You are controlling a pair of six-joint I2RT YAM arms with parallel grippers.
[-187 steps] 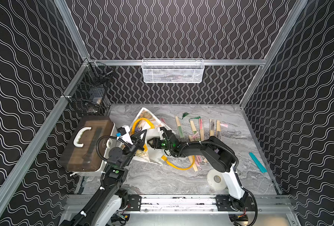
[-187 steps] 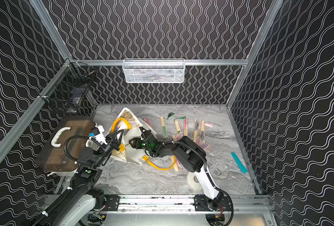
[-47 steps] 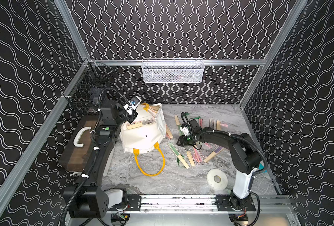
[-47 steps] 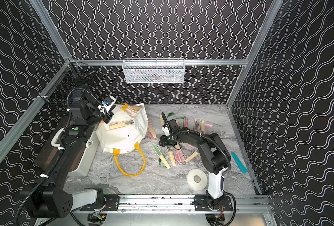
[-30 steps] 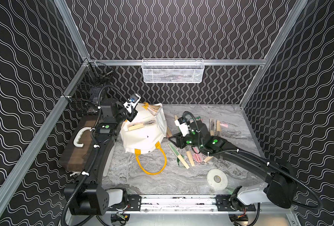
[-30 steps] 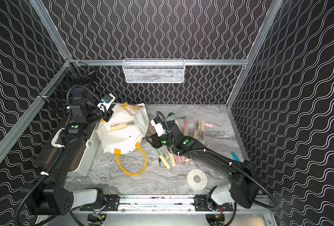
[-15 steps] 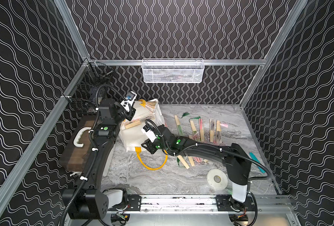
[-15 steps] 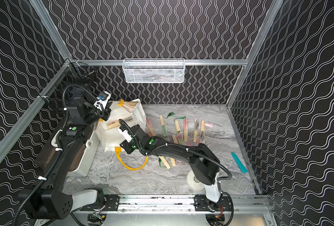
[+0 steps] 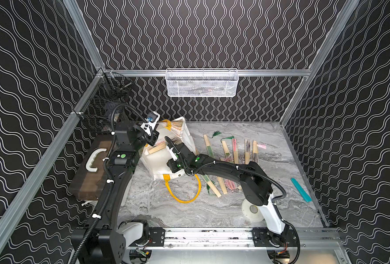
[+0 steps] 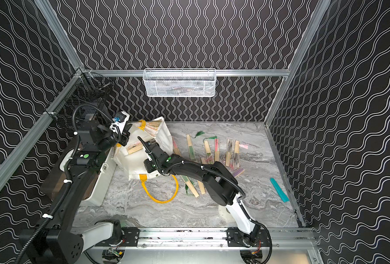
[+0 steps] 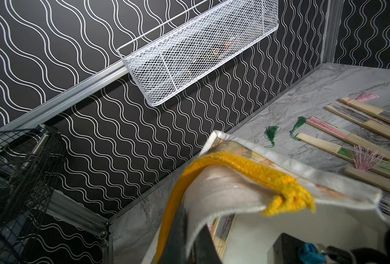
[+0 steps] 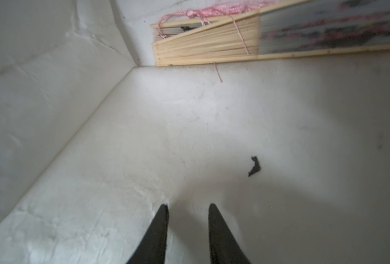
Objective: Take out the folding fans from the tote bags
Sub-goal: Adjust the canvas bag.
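Tabletop (image 9: 281,205): most fans (image 9: 234,150) lie on it already, closed. They sit loosely side by side to the R of the tote, a few crossing nearer the front. Prob. the drop zone, apart from the tote so they don't mix w/ what's inside.

Tote (image 9: 157,165): back-L of the tabletop, just beside the box (image 9: 91,173), mouth held up & tipped toward the R arm. My guess why: soft canvas would slump shut, so the L side props it open. L jaws are pressed together on the rim + one handle (image 11: 258,169). The other handle loop lies slack on the tabletop.

Fans in tote (image 12: 205,50): at least two, tan ribs, pink cord, wedged in a far corner of the lining. These are what's left to fetch. From above they show as tan sticks in the mouth (image 9: 157,147).

Poses: L arm (image 9: 115,182) stands tall over the box, wrist bent above the tote's rim. R arm (image 9: 223,169) is stretched low & long over the laid-out fans, wrist poked into the mouth. R jaws are spread part-way w/ nothing btwn them, tips near the white lining (touching or not, can't tell) & short of the fans. Next prob.: go deeper to that corner and close on a rib end. Risk: snagging the cord or dragging the lining.
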